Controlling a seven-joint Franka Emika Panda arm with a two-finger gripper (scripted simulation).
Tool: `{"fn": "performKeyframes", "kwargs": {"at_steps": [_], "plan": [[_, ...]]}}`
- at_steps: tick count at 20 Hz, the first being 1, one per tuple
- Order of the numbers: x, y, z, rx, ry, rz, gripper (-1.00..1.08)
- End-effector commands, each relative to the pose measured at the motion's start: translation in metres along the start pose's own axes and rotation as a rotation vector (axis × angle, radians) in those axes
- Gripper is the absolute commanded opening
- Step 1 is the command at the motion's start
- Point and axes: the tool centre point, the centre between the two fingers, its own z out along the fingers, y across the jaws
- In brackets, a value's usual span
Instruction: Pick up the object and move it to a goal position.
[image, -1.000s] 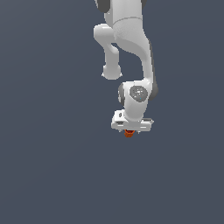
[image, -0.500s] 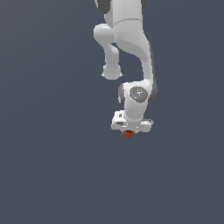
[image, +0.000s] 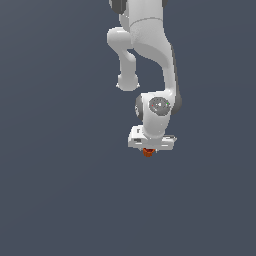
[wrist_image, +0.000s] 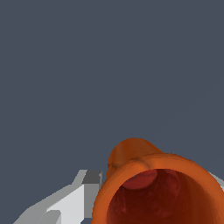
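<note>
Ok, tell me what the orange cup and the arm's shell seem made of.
Orange cup: looks like matte plastic or glazed clay; uniform orange-red, soft sheen, darker mottled hollow. Arm's shell: smooth white semi-gloss plastic, judging by its even shading. It's a render, so both are guesses.

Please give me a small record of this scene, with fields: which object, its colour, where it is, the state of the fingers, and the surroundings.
object: orange-red cup, hollow, open end toward the wrist camera
position: directly under the white gripper, small beside it
fingers: one white finger lies beside the cup's rim; the other barely shows; contact not clearly visible
arm: white Panda arm, reaching down from the top of the exterior view
surroundings: uniform dark grey-blue background; no goal marker visible
</note>
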Motion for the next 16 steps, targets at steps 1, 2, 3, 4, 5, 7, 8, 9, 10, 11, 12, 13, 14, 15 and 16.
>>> {"fn": "performKeyframes", "kwargs": {"at_steps": [1, 2, 3, 4, 5, 7, 8, 9, 10, 11, 12, 13, 14, 15, 16], "plan": [[0.003, -0.003, -0.01, 0.001, 0.002, 0.0, -1.0], [0.004, -0.004, -0.016, 0.001, 0.002, 0.0, -1.0], [0.006, -0.005, -0.021, 0.001, 0.002, 0.0, -1.0], [0.007, -0.007, -0.027, 0.001, 0.002, 0.0, -1.0], [0.009, -0.008, -0.034, 0.001, 0.002, 0.0, -1.0], [0.013, -0.012, -0.049, 0.001, 0.002, 0.0, -1.0], [0.015, -0.014, -0.058, 0.001, 0.002, 0.0, -1.0], [0.017, -0.016, -0.067, 0.001, 0.002, 0.0, -1.0], [0.019, -0.018, -0.076, 0.001, 0.002, 0.0, -1.0], [0.022, -0.02, -0.085, 0.001, 0.002, 0.0, -1.0], [0.024, -0.023, -0.095, 0.001, 0.002, 0.0, -1.0], [0.027, -0.025, -0.105, 0.001, 0.002, 0.0, -1.0], [0.03, -0.028, -0.114, 0.0, 0.001, 0.0, -1.0], [0.033, -0.03, -0.125, 0.0, 0.001, 0.0, -1.0], [0.036, -0.032, -0.135, 0.0, 0.001, 0.0, -1.0]]}}
